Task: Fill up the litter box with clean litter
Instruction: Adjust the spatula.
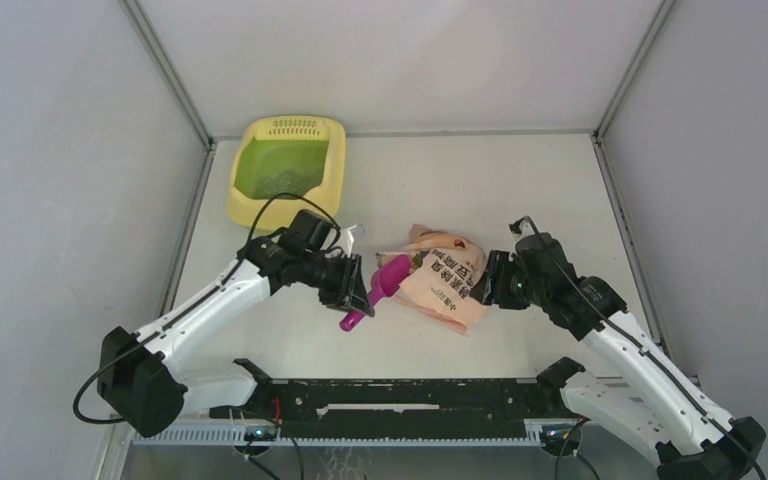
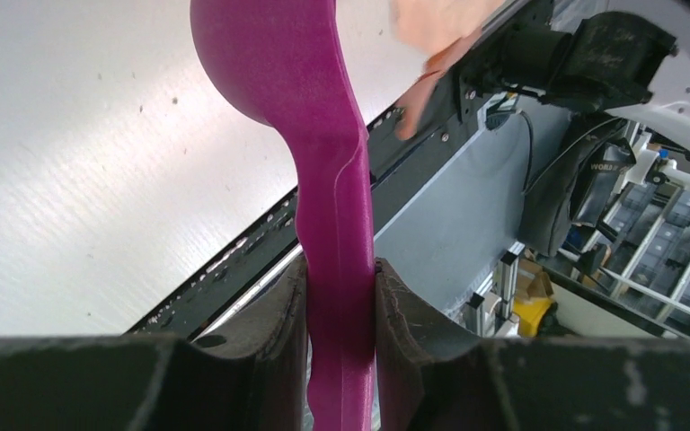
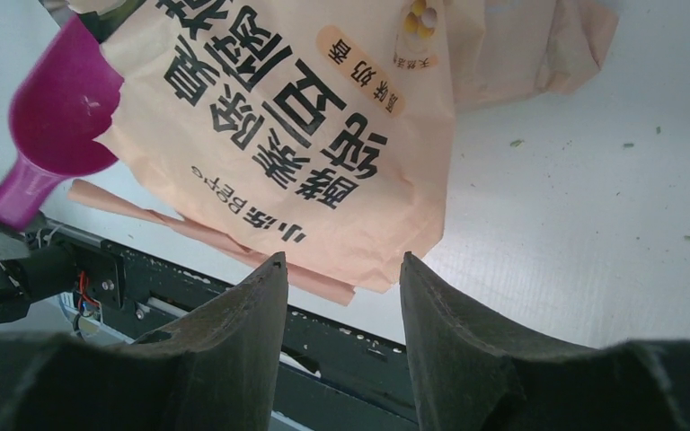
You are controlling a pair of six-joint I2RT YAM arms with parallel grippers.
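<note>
- Closest to my left wrist camera is the scoop (image 2: 323, 180). Its thin handle is pinched between the pads of my left gripper (image 2: 341, 269), whose jaws are narrowed right onto it.
- At the far left corner of the table (image 1: 480, 180) sits the litter box (image 1: 337, 150), well apart from both my grippers. The clean litter (image 1: 282, 175) shows only as a darker speckle on its green floor, so I judge most of the filling is not yet done.
- Mid-table, toward the near edge, lies the bag (image 1: 445, 275). The scoop's bowl touches its left end and looks empty from the right wrist.
- Risk: I hold only that slim handle, so a loaded bowl could twist in my pads and tip.
- Risk: the carry to the far corner is long, and any tilt would add to the stray granules (image 3: 514, 142) on the table.
- Risk: nothing pins the bag, so pushing the scoop in may slide or crumple it.
- My right gripper (image 3: 341, 265) stands moderately open at the bag's right edge. The bag's edge lies at the gap between the jaws, unsqueezed.
</note>
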